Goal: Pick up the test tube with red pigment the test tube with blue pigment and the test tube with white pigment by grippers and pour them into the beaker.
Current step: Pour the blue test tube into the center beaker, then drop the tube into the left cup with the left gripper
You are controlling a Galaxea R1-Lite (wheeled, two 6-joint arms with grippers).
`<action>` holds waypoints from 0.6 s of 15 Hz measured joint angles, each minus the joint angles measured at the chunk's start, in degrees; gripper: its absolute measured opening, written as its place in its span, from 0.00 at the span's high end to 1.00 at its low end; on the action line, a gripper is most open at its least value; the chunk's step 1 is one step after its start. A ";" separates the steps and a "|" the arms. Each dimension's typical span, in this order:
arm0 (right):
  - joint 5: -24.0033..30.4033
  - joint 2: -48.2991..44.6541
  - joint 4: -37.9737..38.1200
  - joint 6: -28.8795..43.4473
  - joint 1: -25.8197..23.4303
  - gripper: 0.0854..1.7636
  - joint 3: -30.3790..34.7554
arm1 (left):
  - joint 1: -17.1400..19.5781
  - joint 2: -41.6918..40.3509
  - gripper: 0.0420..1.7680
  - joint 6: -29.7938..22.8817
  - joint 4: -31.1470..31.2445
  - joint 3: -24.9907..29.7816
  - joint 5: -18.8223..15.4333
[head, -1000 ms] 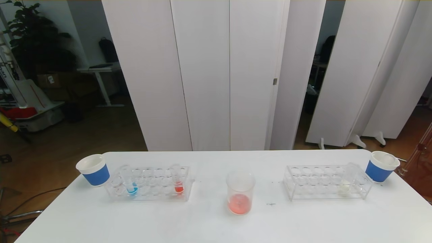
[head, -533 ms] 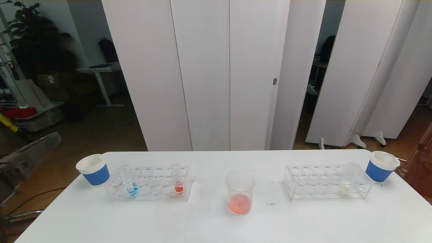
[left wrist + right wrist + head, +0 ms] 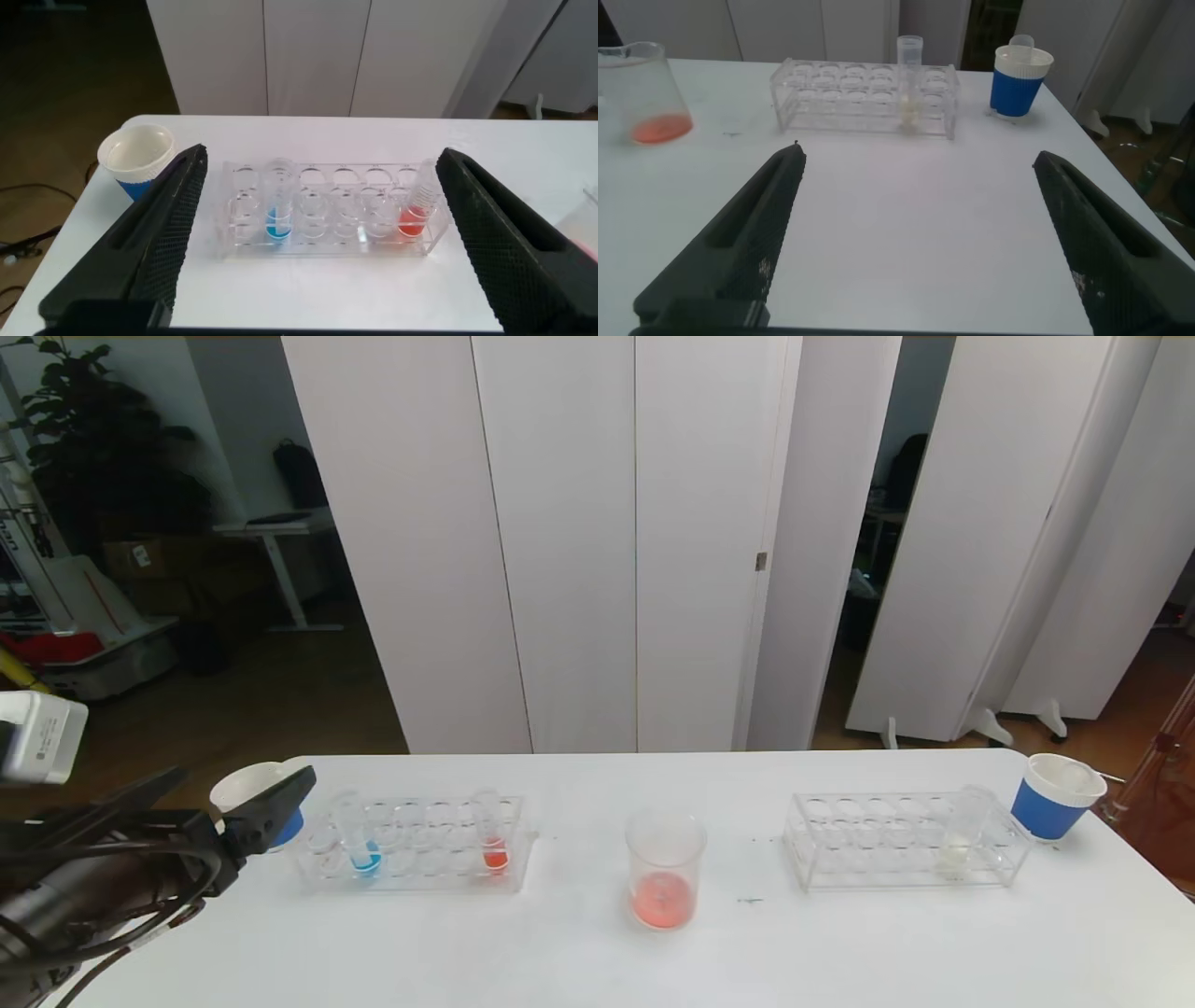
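The test tube with blue pigment (image 3: pixel 359 842) stands upright near the left end of the left clear rack (image 3: pixel 420 879); it also shows in the left wrist view (image 3: pixel 277 203). A tube with orange-red liquid (image 3: pixel 492 838) (image 3: pixel 415 211) stands at that rack's right end. The test tube with white pigment (image 3: pixel 962 840) (image 3: pixel 909 79) stands in the right rack (image 3: pixel 868 875). The beaker (image 3: pixel 664 870) (image 3: pixel 645 93) stands mid-table with orange-red liquid at its bottom. My left gripper (image 3: pixel 245 779) (image 3: pixel 322 157) is open and empty, just left of the left rack and facing it. My right gripper (image 3: pixel 920 157) is open and empty over bare table, out of the head view.
A blue-and-white paper cup (image 3: pixel 245 782) (image 3: pixel 138 154) stands at the table's far left, partly behind my left finger. Another cup (image 3: pixel 1055 798) (image 3: pixel 1020 79) stands at the far right. The white table (image 3: pixel 840 952) ends close beyond both cups.
My left arm has come into the head view from the left and now reaches toward the left rack. Tubes, beaker and cups have not moved.
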 joint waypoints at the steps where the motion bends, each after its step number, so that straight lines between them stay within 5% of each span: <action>1: -0.02 0.00 -0.02 0.00 0.00 0.01 0.02 | -0.11 2.17 0.01 0.02 -2.06 1.12 -0.11; 9: 0.00 0.00 -0.02 -0.01 0.00 0.01 0.00 | 1.68 14.58 0.01 0.28 -10.63 3.44 -4.40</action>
